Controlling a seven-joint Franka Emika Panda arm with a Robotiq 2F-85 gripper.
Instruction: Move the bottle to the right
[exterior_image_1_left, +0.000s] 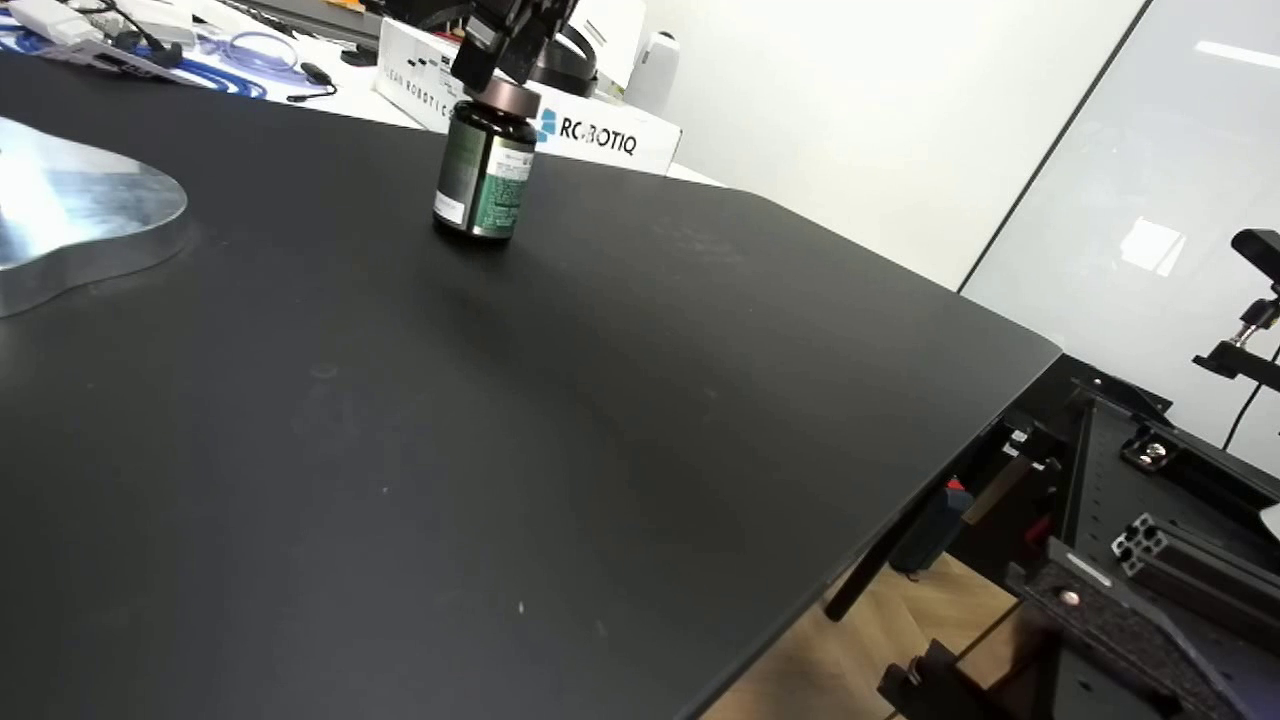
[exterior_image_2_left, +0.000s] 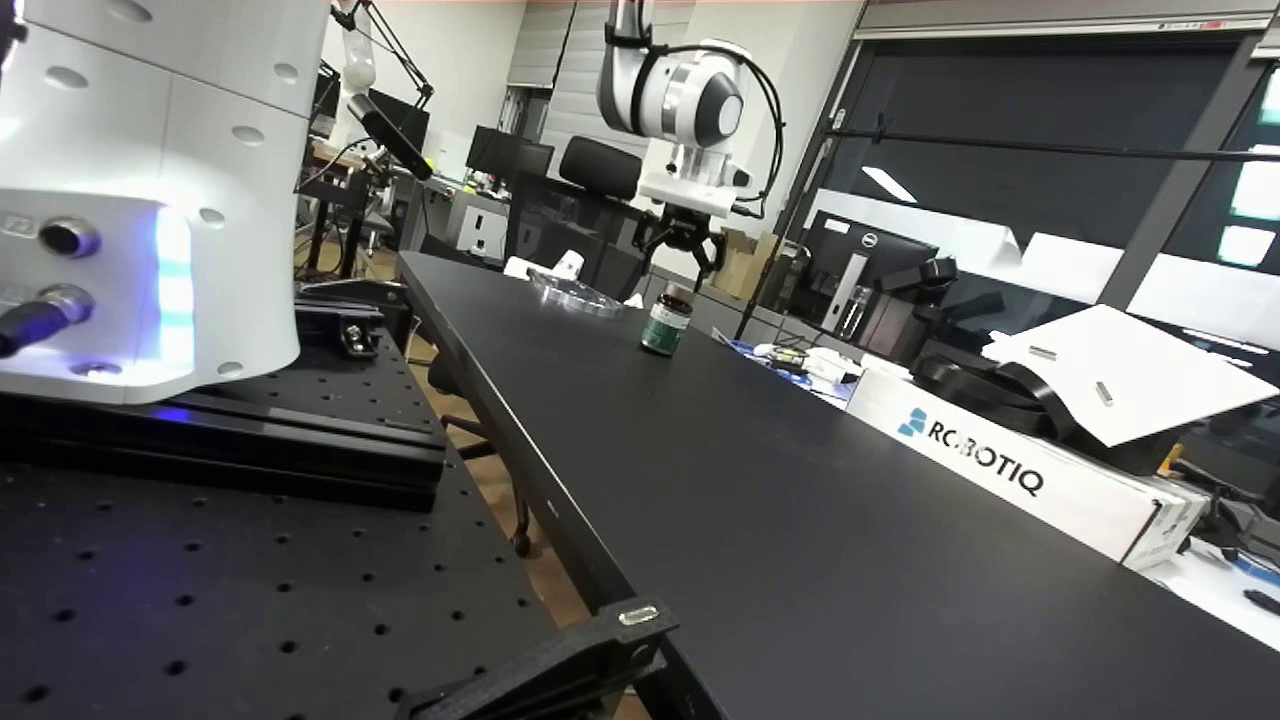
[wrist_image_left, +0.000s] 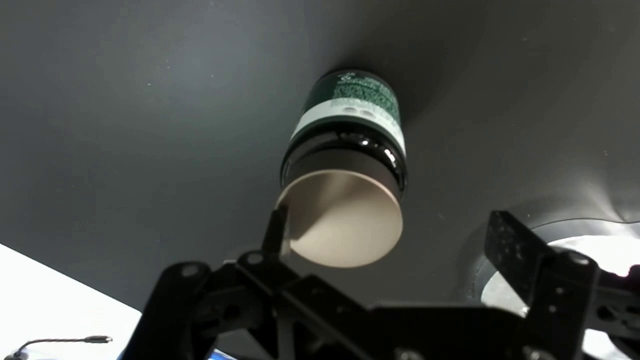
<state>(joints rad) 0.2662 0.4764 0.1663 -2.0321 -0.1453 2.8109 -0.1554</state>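
We see the bottle (exterior_image_1_left: 485, 170) standing upright on the black table (exterior_image_1_left: 560, 430), near the edge beyond which a white box (exterior_image_2_left: 1000, 470) lettered ROBOTIQ sits in both exterior views. The bottle's pinkish-brown cap (wrist_image_left: 347, 220) is uppermost, and a pale band crosses its green label (wrist_image_left: 367, 92). Over it we have the claw (wrist_image_left: 390, 220) released, its two fingers (wrist_image_left: 512, 250) spread wide; in the wrist view the cap shows between them, closer to the finger at that view's left, though we cannot tell whether the two touch. A glossy object (exterior_image_1_left: 90, 190) with a curved edge lies on the table, apart from the bottle.
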